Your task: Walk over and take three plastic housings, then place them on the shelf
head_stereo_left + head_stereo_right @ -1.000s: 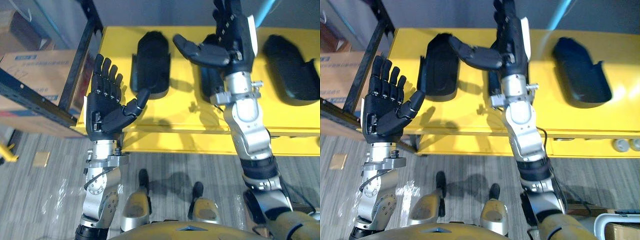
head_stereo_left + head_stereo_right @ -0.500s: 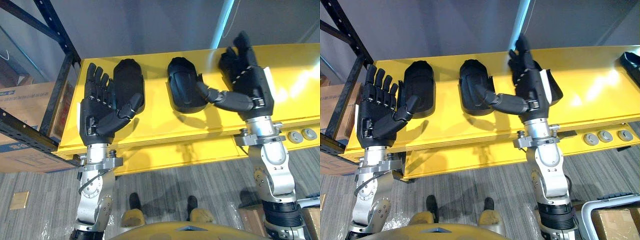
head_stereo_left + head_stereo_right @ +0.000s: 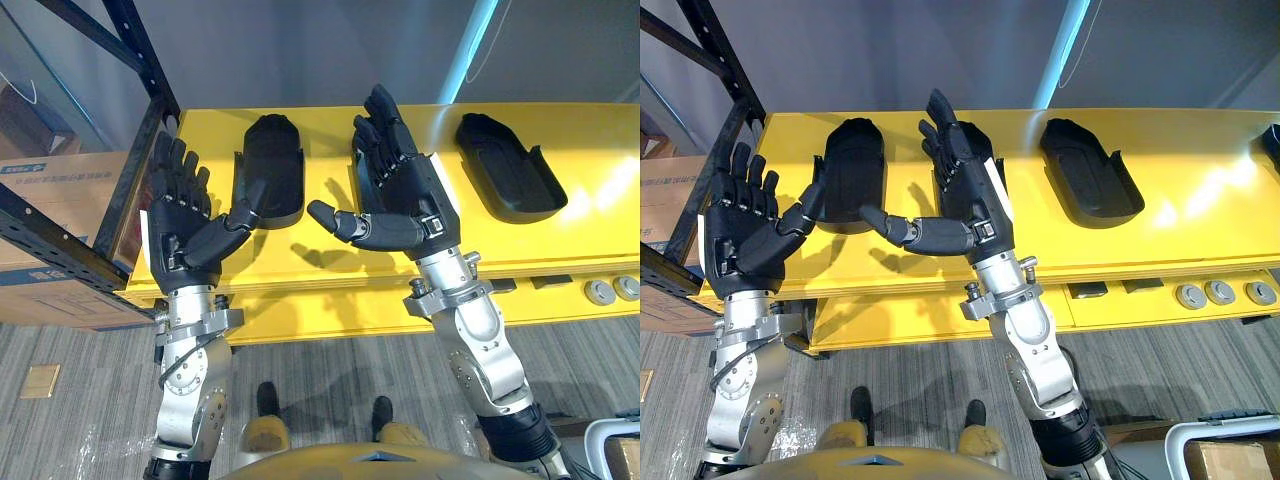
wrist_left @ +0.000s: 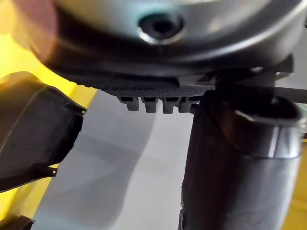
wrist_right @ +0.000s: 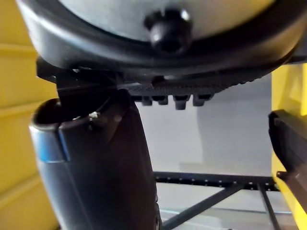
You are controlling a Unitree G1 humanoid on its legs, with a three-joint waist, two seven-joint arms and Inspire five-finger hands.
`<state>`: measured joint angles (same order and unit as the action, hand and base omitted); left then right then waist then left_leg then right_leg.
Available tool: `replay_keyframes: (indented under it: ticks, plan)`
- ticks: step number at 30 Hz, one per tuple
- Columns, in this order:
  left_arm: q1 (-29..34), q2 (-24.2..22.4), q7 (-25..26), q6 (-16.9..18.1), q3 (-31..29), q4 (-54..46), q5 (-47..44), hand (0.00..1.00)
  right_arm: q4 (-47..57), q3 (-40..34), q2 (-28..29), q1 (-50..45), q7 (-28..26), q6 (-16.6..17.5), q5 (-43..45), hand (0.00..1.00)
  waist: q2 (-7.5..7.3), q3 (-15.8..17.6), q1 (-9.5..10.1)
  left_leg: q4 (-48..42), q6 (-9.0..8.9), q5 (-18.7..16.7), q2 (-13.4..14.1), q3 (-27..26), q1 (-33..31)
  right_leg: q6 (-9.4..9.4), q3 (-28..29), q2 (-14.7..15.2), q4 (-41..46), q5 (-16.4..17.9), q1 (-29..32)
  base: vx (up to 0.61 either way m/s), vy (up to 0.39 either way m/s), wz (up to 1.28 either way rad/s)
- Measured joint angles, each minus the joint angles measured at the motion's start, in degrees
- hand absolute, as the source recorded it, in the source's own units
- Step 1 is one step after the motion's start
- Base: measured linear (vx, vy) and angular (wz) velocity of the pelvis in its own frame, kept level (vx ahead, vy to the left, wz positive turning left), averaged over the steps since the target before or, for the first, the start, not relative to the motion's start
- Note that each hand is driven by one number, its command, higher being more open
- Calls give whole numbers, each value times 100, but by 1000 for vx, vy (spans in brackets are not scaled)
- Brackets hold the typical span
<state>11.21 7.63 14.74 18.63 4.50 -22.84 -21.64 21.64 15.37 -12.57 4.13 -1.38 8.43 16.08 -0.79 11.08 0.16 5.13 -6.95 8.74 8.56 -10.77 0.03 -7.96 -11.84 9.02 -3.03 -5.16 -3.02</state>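
My left robot hand [image 3: 180, 240] and right robot hand [image 3: 405, 190] both open, empty, above surface [image 3: 570, 245] near edge. Risk: right one clips housing [image 3: 272, 170] by left edge, skids it off.

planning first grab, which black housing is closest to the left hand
The black plastic housing just beside the left hand; the others lie past the right hand.

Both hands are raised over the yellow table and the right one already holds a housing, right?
No. The right hand is open and holds nothing; the housings lie on the yellow table, as the left eye view shows. The left hand is raised too.
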Motion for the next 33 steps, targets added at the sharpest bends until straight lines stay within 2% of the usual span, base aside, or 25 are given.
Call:
replay_keyframes:
  ticks: [6,11,21,28,33]
  plan:
    - [-8,-64,115,0,32,-18,183,100,-525,345,258,-112,413,-1,113,100,8,3,-52,-2,3,9,2,-6,-113,50,17,-1,35,28,143,0,0,0]
    - [-17,-71,185,1,36,-18,182,100,-995,688,359,-114,316,-66,109,100,19,9,-55,-18,-3,16,3,-18,-120,51,37,2,88,29,187,0,0,0]
    - [-17,-103,231,7,179,-17,182,100,-1225,986,349,-120,103,-151,22,100,51,27,-53,-2,-4,15,0,-8,-123,87,27,7,100,61,190,0,0,0]
    - [-14,-135,233,11,192,-17,184,100,-1432,986,350,-346,516,-218,-10,100,150,67,-61,-2,-3,16,0,-7,-123,88,25,7,105,61,201,0,0,0]
    - [3,-219,253,17,202,-14,185,100,-1441,981,367,-373,725,-307,-226,100,153,67,-173,-5,-3,16,0,-10,-121,88,29,6,103,60,204,0,0,0]
